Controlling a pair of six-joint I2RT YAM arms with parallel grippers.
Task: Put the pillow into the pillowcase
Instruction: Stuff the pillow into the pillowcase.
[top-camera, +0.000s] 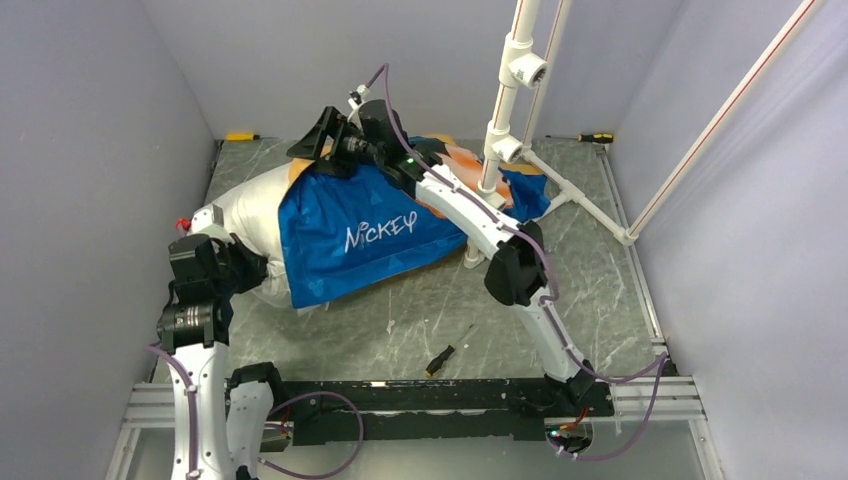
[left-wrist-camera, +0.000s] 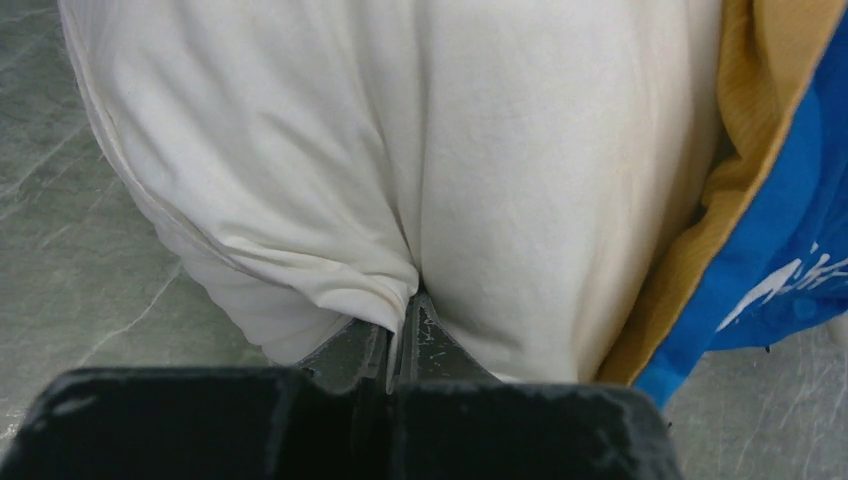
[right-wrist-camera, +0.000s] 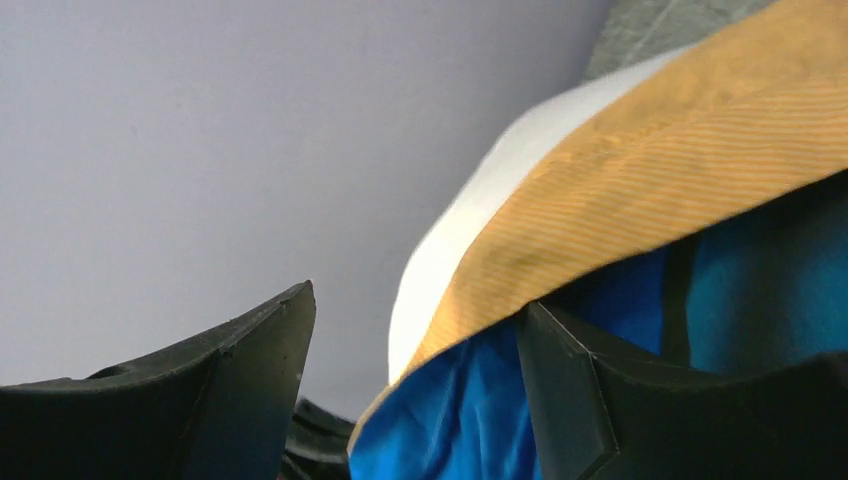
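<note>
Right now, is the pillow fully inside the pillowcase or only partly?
Partly in. The pillow has its white end sticking out of the blue pillowcase, where the left hand pinches it.

**Robotics Test Cell in a Laboratory**

A laboratory work cell for robot handling trials is shown, not a home. The space is closed in by plain grey panel walls (top-camera: 90, 150) on three sides. A marble-patterned table top (top-camera: 420, 310) is edged with aluminium profile rail (top-camera: 655, 400), and a black base plate (top-camera: 420, 400) is bolted along its near edge. Two robot arms, the left arm (top-camera: 195, 330) and the right arm (top-camera: 500, 235), are mounted there. A white pipe frame (top-camera: 523, 68) is set up at the back. Screwdrivers are left lying about: a yellow-handled one (top-camera: 243, 136), an orange-handled one (top-camera: 597, 138) and a black one (top-camera: 440, 358). A pillow (top-camera: 245, 215) and a pillowcase (top-camera: 370, 235) lie between the arms.
</note>
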